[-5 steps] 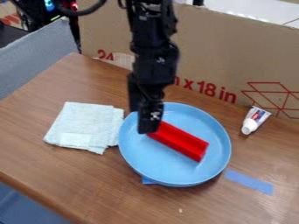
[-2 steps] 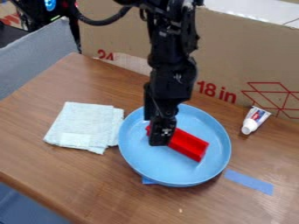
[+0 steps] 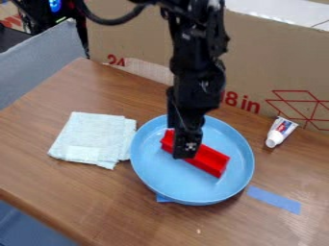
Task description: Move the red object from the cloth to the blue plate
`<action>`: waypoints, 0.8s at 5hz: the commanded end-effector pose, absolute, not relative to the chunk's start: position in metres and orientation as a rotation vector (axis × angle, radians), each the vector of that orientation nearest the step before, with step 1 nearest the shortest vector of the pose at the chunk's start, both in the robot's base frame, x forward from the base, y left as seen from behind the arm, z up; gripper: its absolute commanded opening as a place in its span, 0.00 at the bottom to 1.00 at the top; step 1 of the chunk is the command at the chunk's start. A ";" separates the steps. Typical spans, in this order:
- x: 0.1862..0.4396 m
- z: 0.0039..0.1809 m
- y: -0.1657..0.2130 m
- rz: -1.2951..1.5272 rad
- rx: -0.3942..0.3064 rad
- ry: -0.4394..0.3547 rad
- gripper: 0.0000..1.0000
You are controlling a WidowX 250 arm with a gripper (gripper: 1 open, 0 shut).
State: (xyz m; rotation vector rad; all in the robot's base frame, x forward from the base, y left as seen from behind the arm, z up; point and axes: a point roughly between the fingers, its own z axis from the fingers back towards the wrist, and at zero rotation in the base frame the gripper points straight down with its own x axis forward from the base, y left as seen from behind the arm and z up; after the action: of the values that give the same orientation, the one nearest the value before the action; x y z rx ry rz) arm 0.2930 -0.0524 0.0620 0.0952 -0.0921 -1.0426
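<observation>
The red object (image 3: 203, 157), a bright red block, lies in the blue plate (image 3: 174, 184), slanting from upper left to lower right. My gripper (image 3: 187, 145) points straight down over the block, near its middle. Its dark fingers stand open, low at that spot. The block rests on the plate and is not lifted. The cloth (image 3: 90, 137), pale and folded, lies to the left of the plate with nothing on it.
A small white tube with red print (image 3: 278, 131) lies right of the plate. A strip of blue tape (image 3: 274, 202) sits at the plate's lower right. A large cardboard box (image 3: 270, 58) stands along the back. The table's left edge runs near the cloth.
The arm has shifted to the right and sunk lower over the plate, moving from the block's upper-left end toward its middle. The block and cloth have not moved.
</observation>
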 end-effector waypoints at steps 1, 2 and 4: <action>0.288 0.069 -0.054 -1.054 0.143 -0.131 1.00; 0.290 0.077 -0.066 -1.074 0.155 -0.154 1.00; 0.302 0.067 -0.078 -1.046 0.174 -0.216 1.00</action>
State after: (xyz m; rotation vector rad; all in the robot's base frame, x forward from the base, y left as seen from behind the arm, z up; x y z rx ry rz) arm 0.2990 -0.0761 0.0583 0.1632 -0.1779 -1.0434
